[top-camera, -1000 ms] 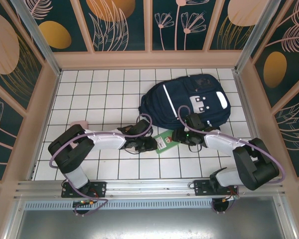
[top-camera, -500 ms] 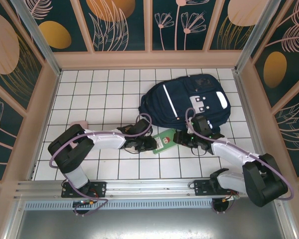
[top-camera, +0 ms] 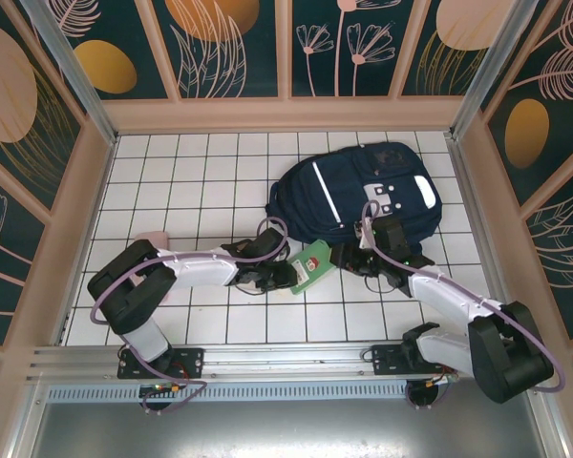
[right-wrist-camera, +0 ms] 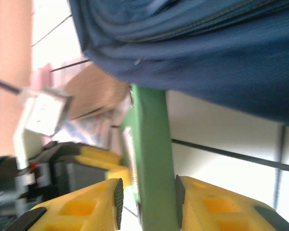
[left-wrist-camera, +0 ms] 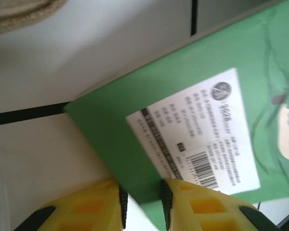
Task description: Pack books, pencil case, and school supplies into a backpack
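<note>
From where I stand, the step in hand is the small green paper booklet (top-camera: 310,267), and it has not yet gone into the bag. It is held tilted over the white tiled table (top-camera: 172,181), just off the 7 o'clock edge of the large navy blue fabric backpack (top-camera: 353,191), whose cloth hangs right above it in the right wrist view. The left gripper (top-camera: 286,278) has the booklet's 8 o'clock end. Its jaws are only narrowly apart, with the corner below the white barcode label (left-wrist-camera: 197,144) sitting between the pads (left-wrist-camera: 164,207) and touching both, which I read as a pinch. The right gripper (top-camera: 342,258) takes the 3 o'clock end. There the booklet runs edge-on between the yellow fingers, which sit close against both faces, so that one is clamped on it too. I can't make out the backpack's opening from any angle here. My guess is that the next move calls for one arm to let go and find or lift the mouth of the bag. The other would then steer the booklet's leading edge toward 1 o'clock and slide it in without buckling the thin cover.
</note>
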Controlling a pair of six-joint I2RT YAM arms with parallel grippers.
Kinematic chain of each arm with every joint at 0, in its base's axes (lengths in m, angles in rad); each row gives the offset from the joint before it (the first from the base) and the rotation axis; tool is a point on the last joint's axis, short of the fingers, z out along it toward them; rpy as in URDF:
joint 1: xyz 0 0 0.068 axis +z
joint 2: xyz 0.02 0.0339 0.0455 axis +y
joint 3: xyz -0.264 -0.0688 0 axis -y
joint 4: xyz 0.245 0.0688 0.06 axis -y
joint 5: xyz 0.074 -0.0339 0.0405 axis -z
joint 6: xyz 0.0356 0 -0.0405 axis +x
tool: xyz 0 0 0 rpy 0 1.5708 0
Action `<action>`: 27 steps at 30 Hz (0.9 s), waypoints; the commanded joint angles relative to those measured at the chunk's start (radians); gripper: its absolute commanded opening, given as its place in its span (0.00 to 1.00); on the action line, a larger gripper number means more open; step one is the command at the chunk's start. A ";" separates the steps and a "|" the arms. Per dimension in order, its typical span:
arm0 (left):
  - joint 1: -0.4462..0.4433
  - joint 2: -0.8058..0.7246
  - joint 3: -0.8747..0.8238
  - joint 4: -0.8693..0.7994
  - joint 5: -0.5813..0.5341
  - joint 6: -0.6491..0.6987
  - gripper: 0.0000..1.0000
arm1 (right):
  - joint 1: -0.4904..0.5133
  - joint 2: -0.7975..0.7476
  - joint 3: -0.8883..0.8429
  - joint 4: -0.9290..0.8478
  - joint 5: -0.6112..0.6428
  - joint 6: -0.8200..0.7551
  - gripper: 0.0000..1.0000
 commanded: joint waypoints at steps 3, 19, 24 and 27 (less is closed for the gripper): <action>-0.019 0.074 -0.027 0.029 -0.016 0.011 0.27 | 0.044 0.008 0.012 0.051 -0.222 0.004 0.38; -0.013 -0.088 0.025 -0.082 -0.094 0.029 0.30 | -0.004 -0.076 0.147 -0.191 0.062 -0.089 0.00; 0.045 -0.229 0.055 -0.102 -0.121 0.028 0.44 | -0.064 -0.087 0.191 -0.187 0.024 -0.073 0.00; 0.109 -0.302 0.051 -0.023 -0.076 0.009 0.55 | -0.105 -0.081 0.220 -0.140 -0.030 -0.038 0.00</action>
